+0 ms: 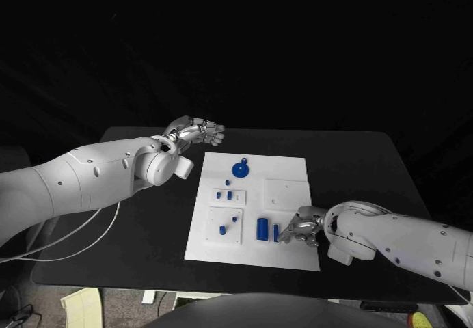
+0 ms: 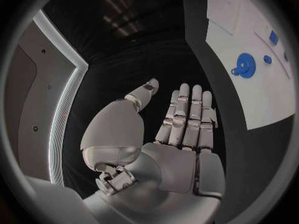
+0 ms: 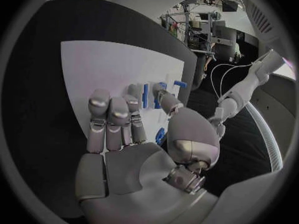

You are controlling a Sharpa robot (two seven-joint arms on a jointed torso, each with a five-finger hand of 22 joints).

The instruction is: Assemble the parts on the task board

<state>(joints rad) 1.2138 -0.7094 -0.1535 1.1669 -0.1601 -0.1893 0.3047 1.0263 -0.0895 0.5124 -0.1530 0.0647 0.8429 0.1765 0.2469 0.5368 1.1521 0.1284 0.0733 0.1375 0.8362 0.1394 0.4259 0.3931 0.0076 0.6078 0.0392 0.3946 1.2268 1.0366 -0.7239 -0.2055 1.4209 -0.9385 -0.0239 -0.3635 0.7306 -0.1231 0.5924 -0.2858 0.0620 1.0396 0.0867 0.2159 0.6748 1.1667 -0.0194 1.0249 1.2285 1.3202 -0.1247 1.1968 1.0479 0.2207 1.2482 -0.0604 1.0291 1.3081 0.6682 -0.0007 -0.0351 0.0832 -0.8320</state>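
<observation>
The white task board (image 1: 288, 205) lies in the middle of the black table. A round blue part with a tab (image 1: 241, 169) sits near its far edge and appears as the round blue part (image 2: 244, 65) in the left wrist view. Small blue pieces (image 1: 225, 195) stand further in, and a blue cylinder (image 1: 262, 229) and a narrow blue piece (image 1: 276, 232) stand near the front. My right hand (image 1: 301, 229) hovers low over the board's near right, fingertips beside the narrow piece, holding nothing. In the right wrist view its fingers (image 3: 112, 119) stretch towards the blue pieces (image 3: 147, 94). My left hand (image 1: 195, 130) is raised off the board's far left corner, fingers straight, empty.
Black table (image 1: 355, 164) surrounds the board, with bare room to its right and left. A raised white square (image 1: 286, 193) takes up the board's right middle. White cables (image 1: 79, 239) hang along the table's left side. The left forearm (image 1: 118, 171) lies across the table's left part.
</observation>
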